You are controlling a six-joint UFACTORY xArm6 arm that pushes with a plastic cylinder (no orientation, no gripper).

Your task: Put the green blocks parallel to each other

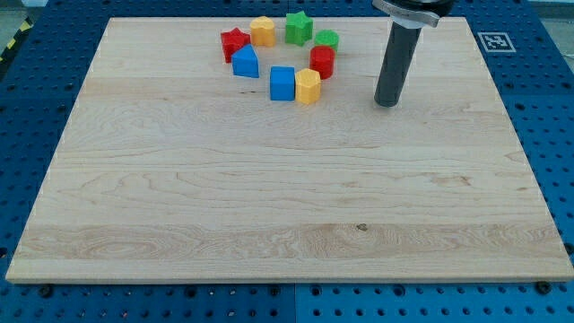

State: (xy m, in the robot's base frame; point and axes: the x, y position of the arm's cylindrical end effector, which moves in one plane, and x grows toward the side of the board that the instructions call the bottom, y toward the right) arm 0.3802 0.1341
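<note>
Two green blocks sit near the view's top: a green star-like block and, just right and below it, a small rounded green block. They lie in a ring of blocks with a red cylinder, a yellow block, a blue cube, a blue block, a red star-like block and a yellow block. My tip rests on the board to the right of the ring, apart from every block, about 70 pixels right of the red cylinder.
The wooden board lies on a blue perforated table. A printed marker tag sits past the board's top right corner. The rod's mount shows at the view's top.
</note>
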